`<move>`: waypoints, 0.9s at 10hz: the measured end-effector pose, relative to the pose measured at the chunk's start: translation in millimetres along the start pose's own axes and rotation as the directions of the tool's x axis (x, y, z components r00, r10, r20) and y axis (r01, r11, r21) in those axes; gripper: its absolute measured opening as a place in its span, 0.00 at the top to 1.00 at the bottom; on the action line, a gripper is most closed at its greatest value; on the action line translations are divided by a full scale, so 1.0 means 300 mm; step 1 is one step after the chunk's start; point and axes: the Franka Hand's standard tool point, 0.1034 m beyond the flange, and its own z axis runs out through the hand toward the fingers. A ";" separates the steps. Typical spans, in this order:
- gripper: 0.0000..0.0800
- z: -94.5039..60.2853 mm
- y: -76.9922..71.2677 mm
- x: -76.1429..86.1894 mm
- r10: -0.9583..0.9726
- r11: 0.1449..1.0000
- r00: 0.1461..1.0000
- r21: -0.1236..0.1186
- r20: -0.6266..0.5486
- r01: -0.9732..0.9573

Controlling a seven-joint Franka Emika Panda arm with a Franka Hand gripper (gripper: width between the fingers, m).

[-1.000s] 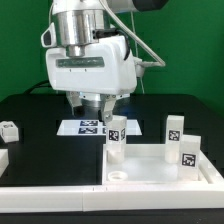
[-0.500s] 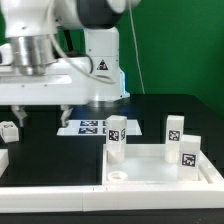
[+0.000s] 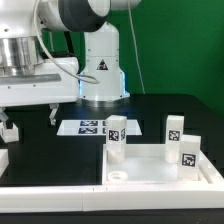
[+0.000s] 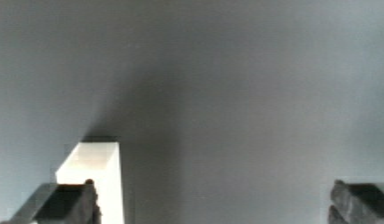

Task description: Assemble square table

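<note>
Black tabletop under a green backdrop, with the marker board [image 3: 88, 127] flat at mid-frame. Low in the exterior view's right half lies the square slab [image 3: 150, 172], hollow rimmed face up. Around it stand three tagged legs: one [image 3: 117, 137] at its far-left corner, one [image 3: 175, 129] behind its far rim, one [image 3: 187, 150] by its right side. Cannot tell whether any is seated or merely standing there.

Has swung fast across the frame. A second ago hung over the marker board, beside the slab; half a second ago was already past it; now the gripper [image 3: 31, 116] sits at the exterior view's far left, well apart from the slab. Jaws spread wide and holding nothing, one finger [image 3: 52, 114] clear of everything. The other drops just above a fourth leg [image 3: 10, 129], lying near the left edge.

Same spread in the wrist view: gripper [image 4: 215, 203] open over blurred grey, a white patch [image 4: 96, 165] beside one finger [image 4: 72, 203], too blurred to name.

Slab, board and the three standing legs unmoved throughout. Reads as a reach for the loose leg, not yet centred over it; no grasp made.
</note>
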 end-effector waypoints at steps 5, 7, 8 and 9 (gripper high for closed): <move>0.19 0.063 0.094 -0.145 -0.339 0.936 0.932 -0.052 0.125 0.348; 0.19 0.091 0.118 -0.211 -0.410 0.902 0.898 -0.073 0.157 0.425; 0.19 0.093 0.109 -0.212 -0.392 0.911 0.904 -0.065 0.168 0.407; 0.19 0.093 0.108 -0.209 -0.393 0.911 0.904 -0.066 0.168 0.408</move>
